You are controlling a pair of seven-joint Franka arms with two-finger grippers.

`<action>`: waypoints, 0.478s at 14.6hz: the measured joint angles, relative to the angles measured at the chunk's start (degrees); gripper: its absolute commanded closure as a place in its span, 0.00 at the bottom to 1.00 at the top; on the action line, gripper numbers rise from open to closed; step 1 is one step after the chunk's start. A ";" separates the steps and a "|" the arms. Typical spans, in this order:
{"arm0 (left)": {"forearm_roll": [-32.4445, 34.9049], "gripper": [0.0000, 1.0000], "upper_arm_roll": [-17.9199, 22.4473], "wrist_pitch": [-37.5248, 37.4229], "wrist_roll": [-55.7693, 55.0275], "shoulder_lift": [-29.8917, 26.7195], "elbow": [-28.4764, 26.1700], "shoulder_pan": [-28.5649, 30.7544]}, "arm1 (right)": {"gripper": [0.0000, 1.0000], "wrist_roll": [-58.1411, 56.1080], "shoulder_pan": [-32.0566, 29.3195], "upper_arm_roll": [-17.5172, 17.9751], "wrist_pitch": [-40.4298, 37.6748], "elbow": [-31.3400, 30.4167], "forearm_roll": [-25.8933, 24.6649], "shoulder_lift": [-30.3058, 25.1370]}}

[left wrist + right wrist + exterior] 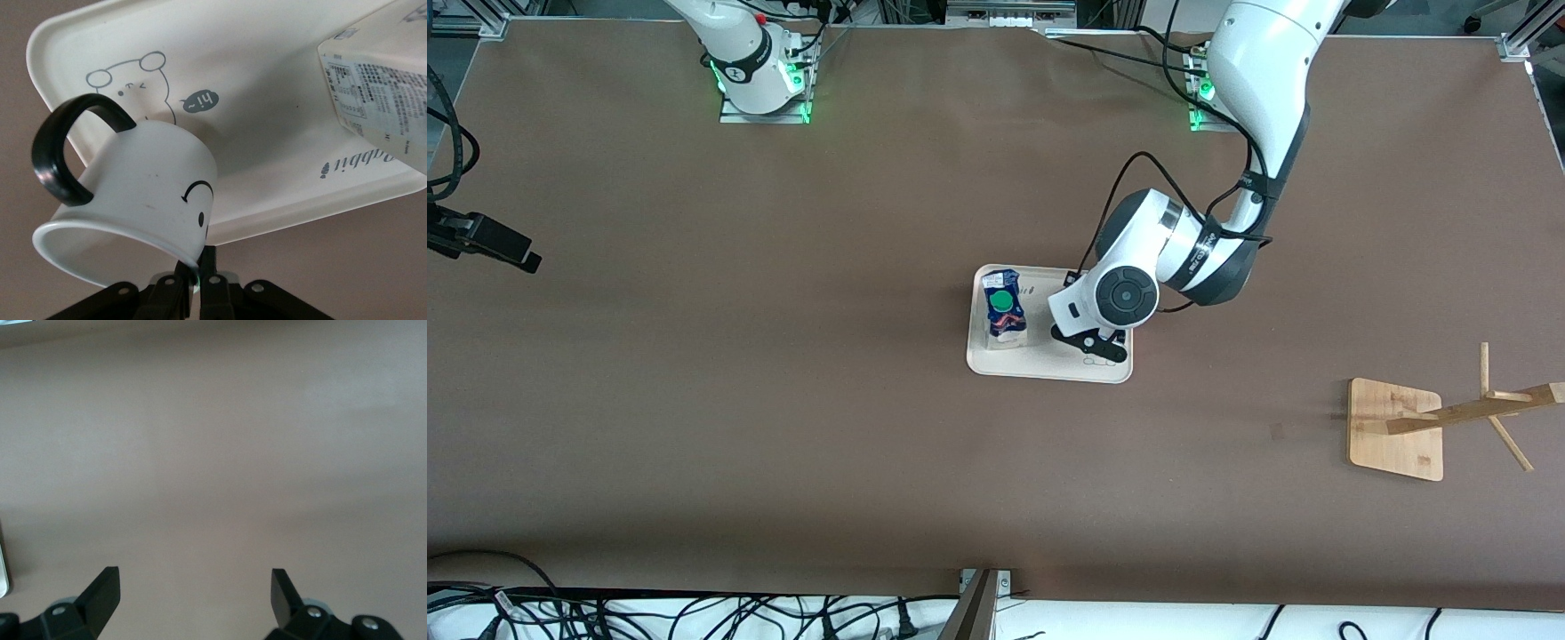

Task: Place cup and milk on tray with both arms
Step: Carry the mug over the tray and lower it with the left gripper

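My left arm comes down from its base at the top of the front view, bends at the elbow and folds back so that the wrist hangs over the tray [1040, 364]. My left pincer [197, 280] is pressed together on the rim of the cup [140, 193], pinching the wall between its fingers. The cup hangs tilted, its black handle uppermost in the left wrist view and the smiley face toward the camera, over the end of the tray nearer my left arm's end of the tabletop [783, 400]. My right arm waits: only its base and its pincer show in the front view. My right pincer [193, 593] stands spread wide over bare tabletop, holding nothing.

By count: one tray, one cup, one milk [1003, 307], two arms. One wooden rack [1400, 427] lies well apart from the tray, toward my left arm's end and nearer the front camera.

The milk stands upright on the tray, at its end nearer my right arm.

The front view hides the cup wholly beneath my left wrist; only the left wrist view shows it, along with the rabbit drawing [130, 83], the "hi" bubble and part of the lettering on the tray, and the printed side of the milk carton. The green cap shows in the front view alone.
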 measured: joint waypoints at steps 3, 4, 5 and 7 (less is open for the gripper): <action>-0.02 1.00 0.00 -2.01 -3.02 0.37 0.63 -0.42 | 0.00 -6.68 -1.40 0.14 2.07 -0.80 0.00 -0.07; -0.02 1.00 0.00 -2.87 -3.62 0.47 0.93 -0.55 | 0.00 -10.35 -1.81 0.18 2.75 -1.09 0.00 -0.04; -0.03 1.00 0.00 -3.49 -3.86 0.64 1.22 -0.67 | 0.00 -13.22 -1.99 0.18 3.11 -1.32 0.00 0.06; -0.03 1.00 0.00 -3.86 -4.08 1.10 1.59 -0.79 | 0.00 -15.49 -1.95 0.52 3.42 -1.66 0.00 0.25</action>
